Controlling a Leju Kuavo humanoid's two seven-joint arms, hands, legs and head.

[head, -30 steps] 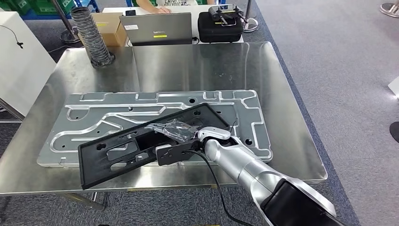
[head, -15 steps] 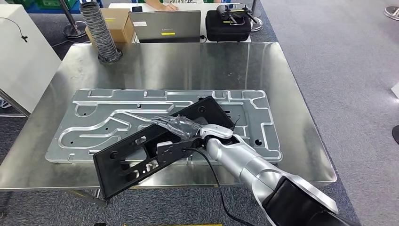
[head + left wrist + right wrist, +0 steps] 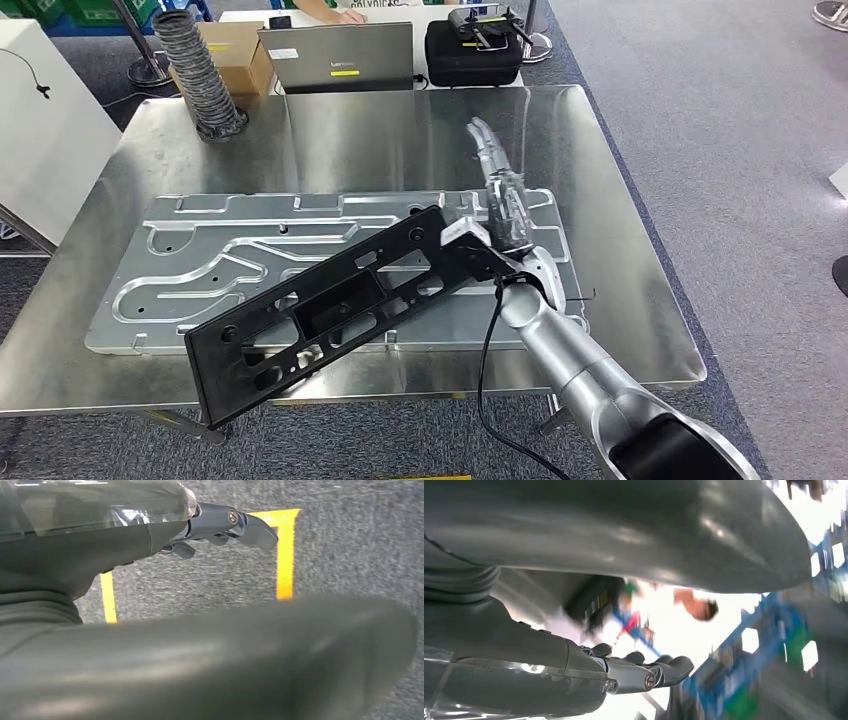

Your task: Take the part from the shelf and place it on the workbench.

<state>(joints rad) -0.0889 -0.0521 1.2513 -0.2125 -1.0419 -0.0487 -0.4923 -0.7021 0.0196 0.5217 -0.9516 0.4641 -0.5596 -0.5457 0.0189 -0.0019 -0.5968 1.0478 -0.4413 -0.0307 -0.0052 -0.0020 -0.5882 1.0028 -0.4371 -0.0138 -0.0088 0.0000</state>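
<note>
The right robot hand point(image 3: 497, 190) stood over the far right part of the bench point(image 3: 350, 140), fingers point(image 3: 484, 138) stretched out straight and apart, pointing away from the robot, with nothing in them. In the right wrist view that robot hand point(image 3: 644, 672) showed its dark fingertips lined up side by side, extended, empty, with a blurred bright background behind. The silver right arm point(image 3: 570, 360) ran up from the near right corner, a black cable point(image 3: 484, 370) looping beside it.

Just at the wrist lay the task's thing, the long black rectangular plastic frame with cut-out windows point(image 3: 330, 310). Its far end sat right by the wrist; whether they touched, I could not tell. The frame lay slantwise across the big flat silver metal plate with raised channels point(image 3: 240, 260), its near end reaching out past the bench's front edge.

The left robot hand point(image 3: 220, 527) hung over grey carpet with yellow tape lines point(image 3: 286, 555), its fingers loosely curled and holding nothing.

At the back of the steel bench stood a grey ribbed flexible hose point(image 3: 195, 75). Beyond it were a brown cardboard box point(image 3: 235, 55), a grey laptop point(image 3: 335, 58) and a black hard case point(image 3: 472, 55).
</note>
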